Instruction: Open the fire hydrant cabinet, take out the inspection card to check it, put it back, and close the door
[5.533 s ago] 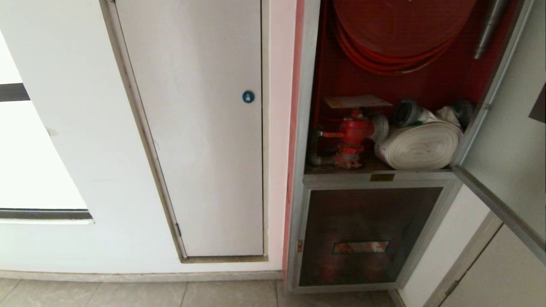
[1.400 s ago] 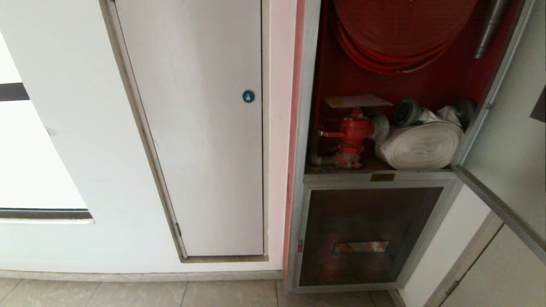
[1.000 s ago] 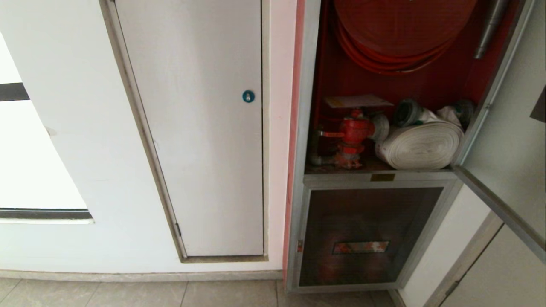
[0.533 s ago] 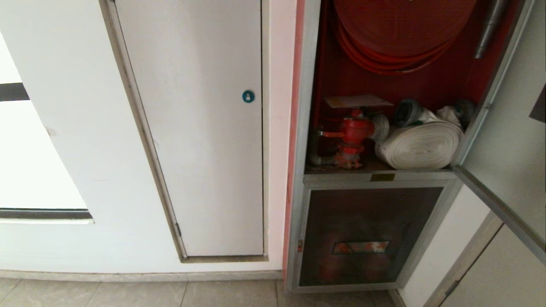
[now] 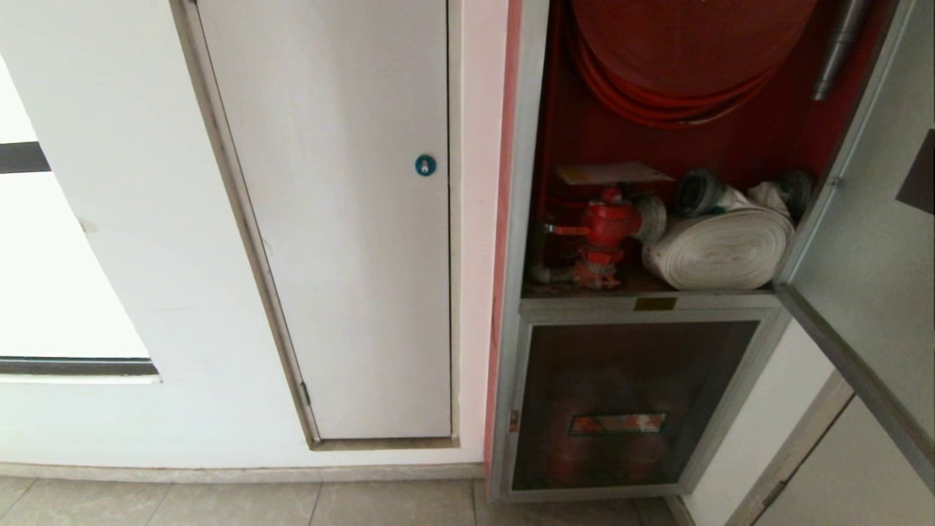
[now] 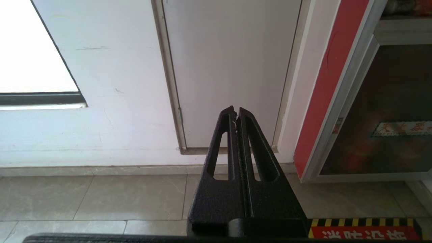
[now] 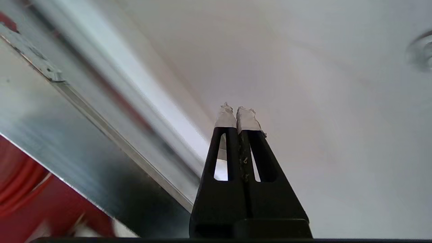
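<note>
The fire hydrant cabinet (image 5: 661,146) stands wide open, its door (image 5: 869,241) swung out to the right, and the right hand (image 7: 236,113) sits just in front of the door's pale pane, fingers pressed together with nothing in them. Off to one side of that hand runs the door's metal frame edge, red interior beyond it. The inspection card (image 5: 612,174) lies flat on top of the red valve (image 5: 606,226), beside the white rolled hose (image 5: 719,248). The left hand (image 6: 236,113) hangs low over the floor tiles (image 6: 101,199), clamped together and empty too.
</note>
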`<state>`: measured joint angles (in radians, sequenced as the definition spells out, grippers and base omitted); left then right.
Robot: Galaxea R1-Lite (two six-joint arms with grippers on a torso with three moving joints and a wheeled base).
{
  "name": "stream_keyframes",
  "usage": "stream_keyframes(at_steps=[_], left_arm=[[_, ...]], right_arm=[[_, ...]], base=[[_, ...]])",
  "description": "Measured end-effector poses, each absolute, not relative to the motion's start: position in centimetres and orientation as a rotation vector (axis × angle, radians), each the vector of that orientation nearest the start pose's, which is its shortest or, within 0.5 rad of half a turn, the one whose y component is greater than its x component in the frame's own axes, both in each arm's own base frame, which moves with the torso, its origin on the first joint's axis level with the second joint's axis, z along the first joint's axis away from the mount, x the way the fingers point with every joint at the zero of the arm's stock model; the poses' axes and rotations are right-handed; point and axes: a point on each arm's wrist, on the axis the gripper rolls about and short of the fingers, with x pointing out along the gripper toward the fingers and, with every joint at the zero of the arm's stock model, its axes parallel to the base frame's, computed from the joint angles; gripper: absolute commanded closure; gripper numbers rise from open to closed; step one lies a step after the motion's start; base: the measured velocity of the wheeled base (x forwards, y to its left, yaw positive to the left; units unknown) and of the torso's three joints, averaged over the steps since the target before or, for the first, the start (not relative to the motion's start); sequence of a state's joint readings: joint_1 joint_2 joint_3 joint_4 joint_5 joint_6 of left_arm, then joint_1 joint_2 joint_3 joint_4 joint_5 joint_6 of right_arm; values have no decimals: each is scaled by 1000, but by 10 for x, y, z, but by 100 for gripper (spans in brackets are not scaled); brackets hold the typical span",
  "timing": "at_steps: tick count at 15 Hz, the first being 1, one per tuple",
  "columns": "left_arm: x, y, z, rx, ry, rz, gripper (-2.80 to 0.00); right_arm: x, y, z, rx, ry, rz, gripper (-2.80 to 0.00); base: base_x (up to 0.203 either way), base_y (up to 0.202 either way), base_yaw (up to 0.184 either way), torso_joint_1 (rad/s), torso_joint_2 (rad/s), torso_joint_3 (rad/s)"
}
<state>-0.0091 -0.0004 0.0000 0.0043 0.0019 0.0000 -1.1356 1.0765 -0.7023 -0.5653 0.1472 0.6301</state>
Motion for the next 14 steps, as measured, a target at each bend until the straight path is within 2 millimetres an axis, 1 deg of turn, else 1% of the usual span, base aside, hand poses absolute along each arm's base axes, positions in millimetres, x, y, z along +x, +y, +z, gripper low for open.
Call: stream_keyframes(at_steps=[8,11,14], left_arm=[[-23,0,75,0,4,-7,0],[-23,0,75,0,4,-7,0],[-23,0,75,0,4,-8,0]], right_arm=[[73,-94,276,366,-370,-706,0],[76,-81,274,365,-339,-577,0],[77,-74,276,359,-292,-412,0]], base=[[0,0,0,0,0,0],[0,0,0,0,0,0],[0,0,0,0,0,0]])
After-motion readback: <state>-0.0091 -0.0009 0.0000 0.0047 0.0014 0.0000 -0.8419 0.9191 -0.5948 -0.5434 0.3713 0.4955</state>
